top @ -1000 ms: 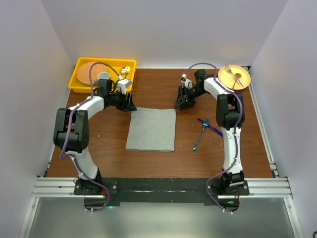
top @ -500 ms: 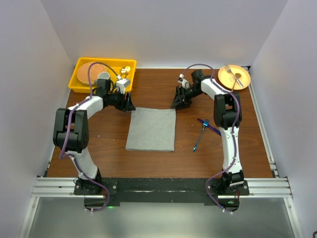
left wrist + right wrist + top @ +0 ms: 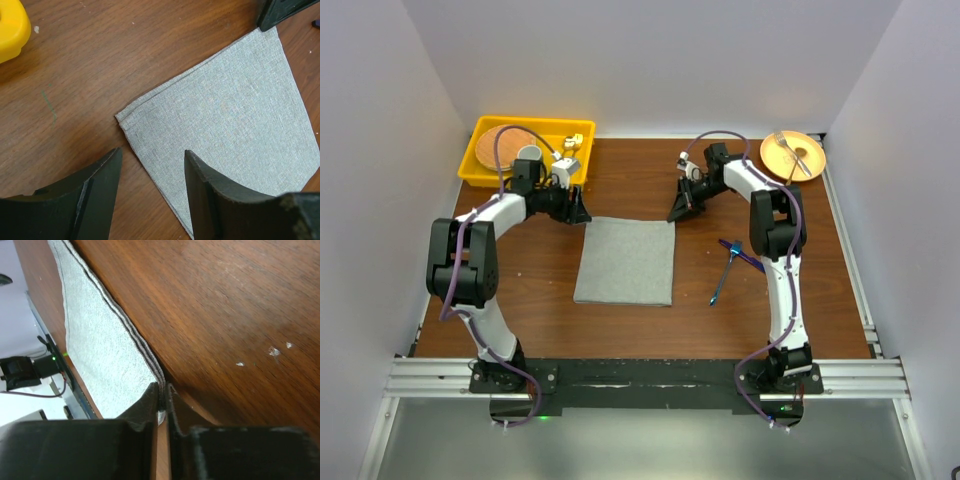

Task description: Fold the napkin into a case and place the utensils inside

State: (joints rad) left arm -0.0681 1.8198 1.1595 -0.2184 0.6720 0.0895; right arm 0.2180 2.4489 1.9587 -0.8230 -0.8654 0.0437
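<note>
Limp and light, the plain mid-grey soft cloth napkin (image 3: 626, 262) wants lifting by its far corners: the right claw (image 3: 162, 410) pinches one, the left claw (image 3: 152, 152) hangs released at the other.

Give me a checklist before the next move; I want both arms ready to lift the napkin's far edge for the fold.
1. Right claw shut on the far right corner of the plain grey square cloth napkin: ok.
2. Left claw shut on the far left corner: not ok; its jaws stand open, with the corner just ahead of them.
3. Napkin lying flat on the brown wooden table: ok.
4. Slim blue-handled knife and fork lying clear of the napkin, to its right: ok.
5. Right claw's bite reaching past the cloth's very edge: cannot tell.
</note>
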